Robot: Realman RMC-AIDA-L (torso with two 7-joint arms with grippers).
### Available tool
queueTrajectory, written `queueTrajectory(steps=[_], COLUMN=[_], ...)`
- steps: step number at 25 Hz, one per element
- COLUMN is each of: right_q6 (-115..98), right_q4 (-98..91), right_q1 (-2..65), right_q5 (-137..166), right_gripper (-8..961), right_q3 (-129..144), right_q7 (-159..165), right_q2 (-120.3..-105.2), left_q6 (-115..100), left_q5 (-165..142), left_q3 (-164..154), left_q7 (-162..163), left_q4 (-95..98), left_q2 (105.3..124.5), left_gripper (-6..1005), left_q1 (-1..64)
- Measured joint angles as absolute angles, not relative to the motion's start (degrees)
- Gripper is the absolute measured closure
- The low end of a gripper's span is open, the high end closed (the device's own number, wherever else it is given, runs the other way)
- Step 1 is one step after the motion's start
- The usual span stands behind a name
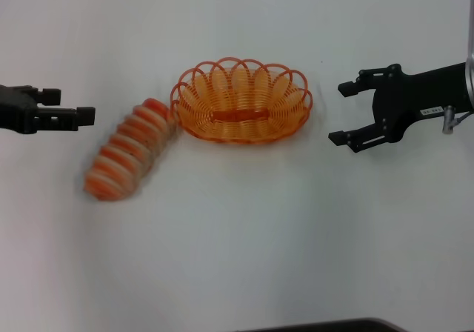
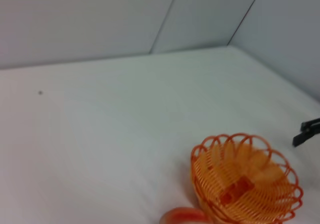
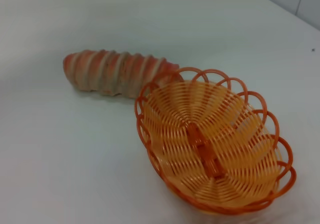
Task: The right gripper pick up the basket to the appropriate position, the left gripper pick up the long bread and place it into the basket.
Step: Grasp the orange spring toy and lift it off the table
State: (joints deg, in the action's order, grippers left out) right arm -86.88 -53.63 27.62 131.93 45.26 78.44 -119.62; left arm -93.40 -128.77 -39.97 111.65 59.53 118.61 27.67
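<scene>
A small white label sits on the right gripper [image 1: 357, 114], at the right of the scene; its print cannot be read.

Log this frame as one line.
right gripper: open, right of basket, apart | left gripper: left of long bread, apart | bread on table, touching basket | basket empty

the basket [image 1: 241, 101], just beside the open right gripper [image 1: 342, 113], looks like glossy orange plastic wire, smooth, with see-through coiled sides. the long bread [image 1: 130, 150], near the left gripper [image 1: 80, 111], has a matt, ridged cream and orange-red surface, foam-like or soft plastic. both claws look like matt black plastic. the table [image 1: 237, 258] under them is smooth, matt white.
</scene>
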Motion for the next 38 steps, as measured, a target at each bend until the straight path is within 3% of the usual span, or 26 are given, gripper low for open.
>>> queueTrajectory(steps=[5,11,17,38], right_q6=[-85.9,-85.8,-85.8,-85.8], right_q4=[-54.2,-54.3,-54.3,-54.3], right_q1=[28.0,28.7,28.9,29.0], right_q5=[131.9,131.9,131.9,131.9], right_gripper=[31,31,32,33], right_q3=[45.3,45.4,45.2,45.2], right_q7=[80.2,81.6,81.6,81.8], right_q2=[-119.64,-119.61,-119.54,-119.62], left_q6=[-92.5,-90.2,-84.9,-85.1], left_q5=[-141.2,-152.6,-154.2,-152.3], left_q3=[-49.3,-57.5,-70.2,-71.2], left_q7=[127.5,138.4,145.8,147.9], left_q4=[67.5,68.7,67.8,66.8], left_q2=[120.38,124.37,124.15,124.14], left_gripper=[167,169,172,182], left_q1=[32.0,36.7,36.3,36.3])
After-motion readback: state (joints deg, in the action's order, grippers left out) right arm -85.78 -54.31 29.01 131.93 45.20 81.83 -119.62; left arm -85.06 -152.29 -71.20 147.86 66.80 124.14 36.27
